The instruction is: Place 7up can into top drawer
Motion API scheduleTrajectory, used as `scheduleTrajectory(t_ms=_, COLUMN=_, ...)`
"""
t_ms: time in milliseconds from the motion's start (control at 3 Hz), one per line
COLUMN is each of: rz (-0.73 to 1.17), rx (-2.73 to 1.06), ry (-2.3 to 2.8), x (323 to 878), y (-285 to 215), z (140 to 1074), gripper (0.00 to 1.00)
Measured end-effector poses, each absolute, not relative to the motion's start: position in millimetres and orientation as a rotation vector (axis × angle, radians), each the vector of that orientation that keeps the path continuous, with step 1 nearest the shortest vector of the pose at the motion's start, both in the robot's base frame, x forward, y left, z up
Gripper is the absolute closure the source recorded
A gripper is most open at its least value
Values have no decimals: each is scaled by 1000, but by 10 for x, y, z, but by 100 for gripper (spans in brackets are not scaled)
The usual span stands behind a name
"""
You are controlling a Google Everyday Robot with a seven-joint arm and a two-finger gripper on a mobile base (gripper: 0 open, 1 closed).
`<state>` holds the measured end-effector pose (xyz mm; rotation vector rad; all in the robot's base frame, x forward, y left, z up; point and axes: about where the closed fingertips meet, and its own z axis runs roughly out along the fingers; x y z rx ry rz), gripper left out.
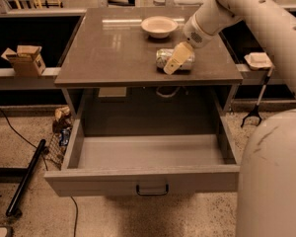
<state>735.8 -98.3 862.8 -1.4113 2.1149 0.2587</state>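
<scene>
The 7up can lies on its side on the grey cabinet top, near the front right. It is pale with silver ends. My gripper is down at the can, overlapping its middle from the front, with the white arm reaching in from the upper right. The top drawer is pulled fully open below the cabinet top. It is wide, shallow and grey inside with nothing in it, and has a small dark handle at the centre of its front.
A white bowl stands on the cabinet top behind the can. A cardboard box sits on the left ledge and a small white tray on the right. A black pole lies on the floor. My white base fills the lower right.
</scene>
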Motion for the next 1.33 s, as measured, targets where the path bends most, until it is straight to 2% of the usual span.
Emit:
scheduleTrajectory(t_ms=333, rz=222, rx=-1375, ry=2174, x=7483, y=-1044, z=8503, gripper=0)
scheduleTrajectory(t_ms=667, rz=205, rx=-1357, ry=2229, x=7553, y=-1114, z=8365, gripper=18)
scheduleTrajectory(t_ms=1333, rz=190, rx=-1363, ry=2259, x=7576, y=-1157, z=8280, gripper=64)
